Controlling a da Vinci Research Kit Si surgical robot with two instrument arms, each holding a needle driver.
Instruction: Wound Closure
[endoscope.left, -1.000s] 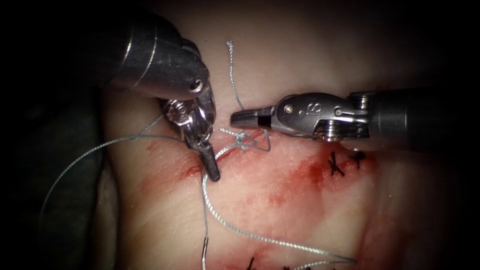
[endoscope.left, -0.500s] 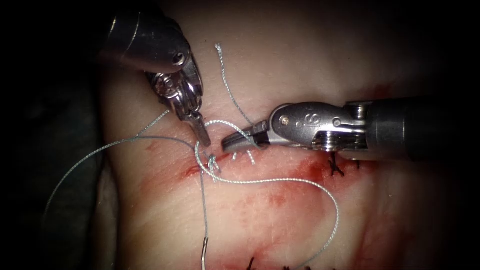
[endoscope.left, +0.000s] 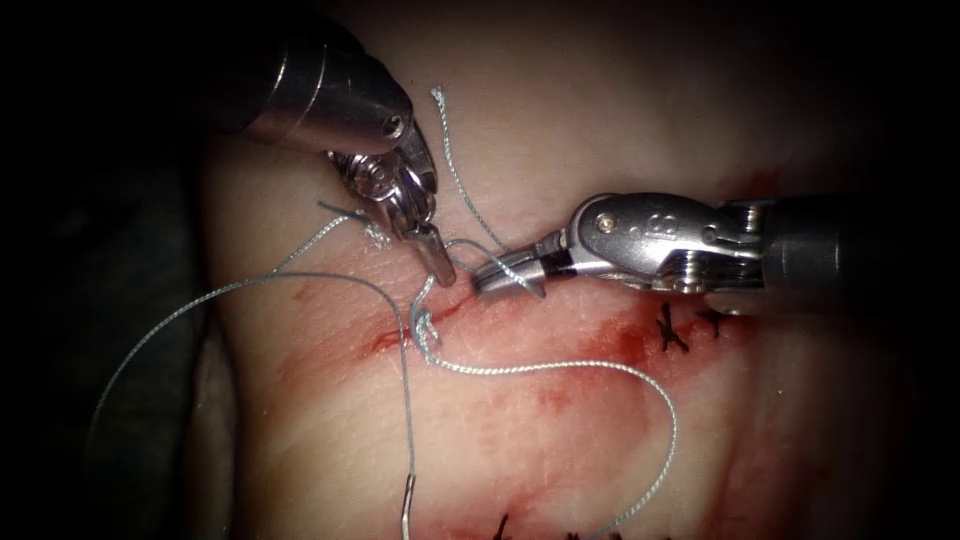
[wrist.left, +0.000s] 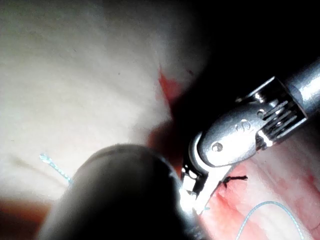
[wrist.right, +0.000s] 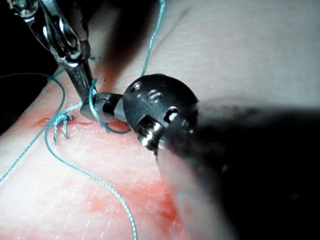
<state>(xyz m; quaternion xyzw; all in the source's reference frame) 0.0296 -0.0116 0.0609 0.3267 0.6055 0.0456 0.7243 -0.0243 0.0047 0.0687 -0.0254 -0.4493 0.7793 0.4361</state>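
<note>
Endoscope view: my left tool (endoscope.left: 438, 268) has its jaws closed on the thread (endoscope.left: 560, 367) just above the knot (endoscope.left: 424, 325), at the left end of the cut (endoscope.left: 400, 338). My right tool (endoscope.left: 505, 273) does not hold the short tail, but has a turn of thread around it. The needle (endoscope.left: 408, 508) lies free on the tissue (endoscope.left: 560, 130) at the near edge, left of the cut, held by neither tool. Risk: uneven pull could lock the turn away from the knot or tear the cut's edge; slack looping right could snag. The surface is wet with red fluid (endoscope.left: 600, 345). Dark stitches (endoscope.left: 673, 332) sit under my right shaft, and the tips nearly touch, so room is tight.

Left wrist view: the right tool (wrist.left: 198, 199) hangs close over the tissue (wrist.left: 75, 75).

Right wrist view: thread crosses the left tool (wrist.right: 82, 90) and encircles the right tool (wrist.right: 102, 107); the knot (wrist.right: 61, 120) lies just beside them.
</note>
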